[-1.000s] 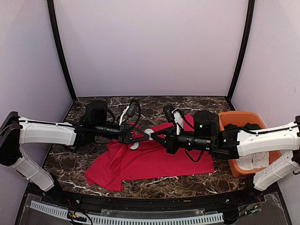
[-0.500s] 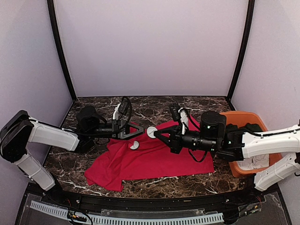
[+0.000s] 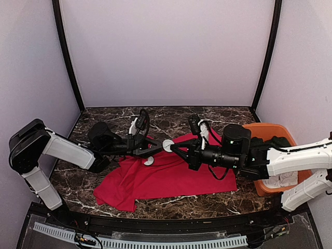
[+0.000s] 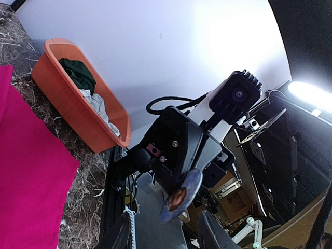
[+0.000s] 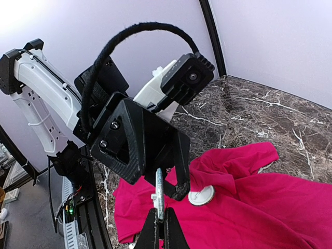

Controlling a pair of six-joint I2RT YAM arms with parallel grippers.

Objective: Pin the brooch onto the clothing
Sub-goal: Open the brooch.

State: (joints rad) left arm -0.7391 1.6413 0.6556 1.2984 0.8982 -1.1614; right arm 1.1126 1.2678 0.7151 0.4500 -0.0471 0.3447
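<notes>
The left gripper [image 3: 154, 147] had swung back toward the brooch [image 3: 167, 146], jaws half apart beside it. The right gripper [image 3: 170, 147] pinched the brooch edge-on above the shirt [image 3: 166, 179]. A misaligned nudge could knock it loose.

One marble table [image 3: 171, 116] carries everything. Two robot arms reach over it: one left arm [image 3: 67, 150] and one right arm [image 3: 295, 155]. One red T-shirt [image 3: 171, 179] lies across the middle, toward the table's near edge. There are two round white discs: one raised disc [image 3: 167, 146] up between the arms, above the shirt, and one flat disc [image 3: 149, 161] lying on the shirt. One orange basket [image 3: 259, 128] sits at the table's right edge, holding two cloths: one dark green garment [image 4: 78, 75] and one white cloth [image 4: 101, 106].
</notes>
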